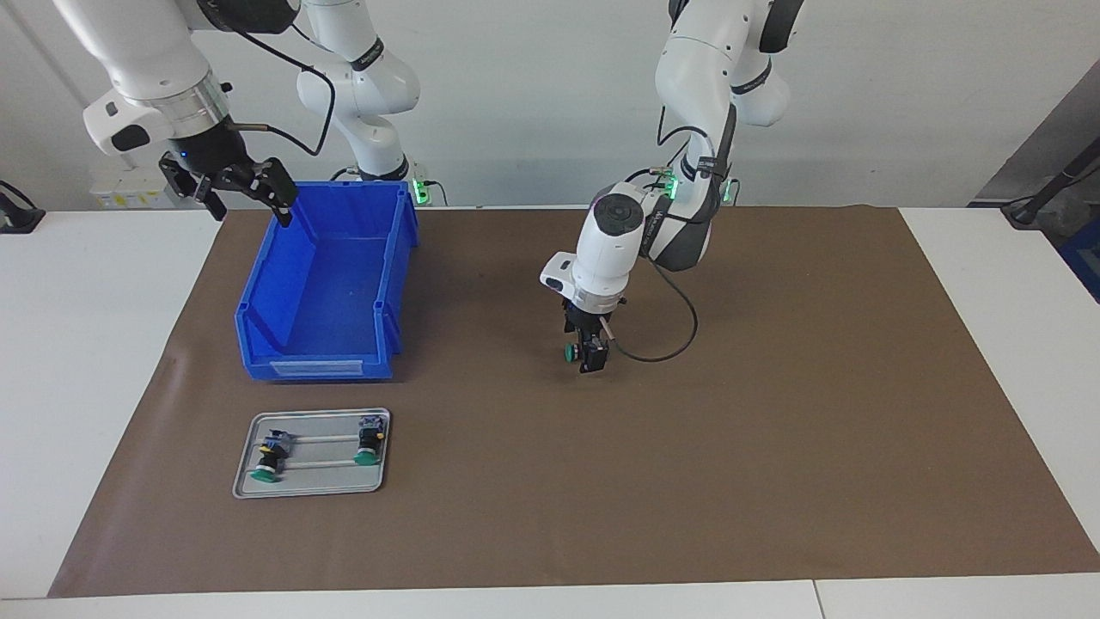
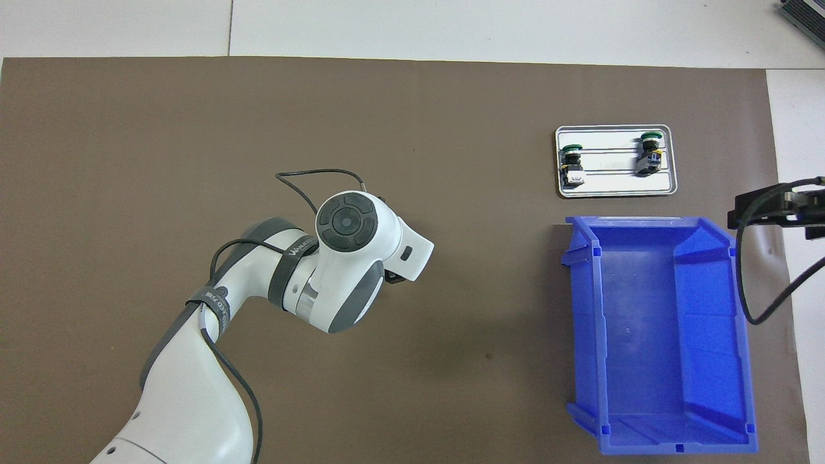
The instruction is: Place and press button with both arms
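Left gripper point(image 1: 589, 351) low over the brown mat point(image 1: 773, 413), a green-capped button point(image 1: 569, 352) at its fingers.
Only the facing view showed this; overhead, the wrist hid it. Whether the jaws pinched it could not be told. Right gripper point(image 1: 232, 185), jaws spread, waited over the blue bin's point(image 1: 322, 284) rim; two buttons lay on the tray point(image 1: 311, 488) beside the bin.

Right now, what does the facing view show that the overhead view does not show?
Only the facing view shows the left gripper low over the brown mat, with the button at its fingers, green cap sideways. It also shows the whole right gripper raised by the blue bin.

Only the overhead view shows the top of the left arm's wrist, which hides that gripper and button.

Both show the metal tray with two more buttons.
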`<action>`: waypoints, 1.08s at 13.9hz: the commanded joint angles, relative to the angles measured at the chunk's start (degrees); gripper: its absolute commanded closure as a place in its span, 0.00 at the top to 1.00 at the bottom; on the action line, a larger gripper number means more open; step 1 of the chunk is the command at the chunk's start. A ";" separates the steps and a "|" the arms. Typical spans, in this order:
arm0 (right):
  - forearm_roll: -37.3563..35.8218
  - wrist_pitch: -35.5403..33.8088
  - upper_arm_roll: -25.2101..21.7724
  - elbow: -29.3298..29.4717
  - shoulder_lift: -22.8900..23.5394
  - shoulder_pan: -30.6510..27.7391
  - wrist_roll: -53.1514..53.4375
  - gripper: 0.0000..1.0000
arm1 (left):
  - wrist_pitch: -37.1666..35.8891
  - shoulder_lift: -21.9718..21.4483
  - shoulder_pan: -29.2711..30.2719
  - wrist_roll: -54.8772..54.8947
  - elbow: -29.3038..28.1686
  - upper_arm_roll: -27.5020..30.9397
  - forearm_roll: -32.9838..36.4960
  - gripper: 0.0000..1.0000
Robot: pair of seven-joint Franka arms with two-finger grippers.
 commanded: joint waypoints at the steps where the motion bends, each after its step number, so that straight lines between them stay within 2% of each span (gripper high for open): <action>1: 0.43 -0.58 0.12 -0.20 0.14 0.14 -0.18 1.00 | 3.07 0.81 -1.16 0.38 -0.29 1.15 0.14 0.97; 8: -1.61 -0.58 0.39 -1.52 -0.48 0.14 0.00 1.00 | 4.12 1.25 -1.24 0.11 -1.17 1.06 0.14 0.93; 10: -1.52 -0.58 0.39 -1.52 -0.48 0.14 0.09 1.00 | 4.48 1.77 -1.24 0.11 -1.17 1.06 0.14 0.88; 11: -1.52 -0.58 0.47 -1.52 -0.48 0.14 0.09 1.00 | 4.30 1.78 -1.24 0.11 -1.17 1.06 0.14 0.81; 12: -1.52 -0.58 0.47 -1.52 -0.48 0.14 0.09 1.00 | 4.39 1.78 -1.24 0.11 -1.17 1.06 0.14 0.67; 15: -1.52 -0.58 0.47 -1.52 -0.48 0.14 -0.09 1.00 | 4.39 1.78 -1.24 -0.59 -0.73 1.15 0.05 0.41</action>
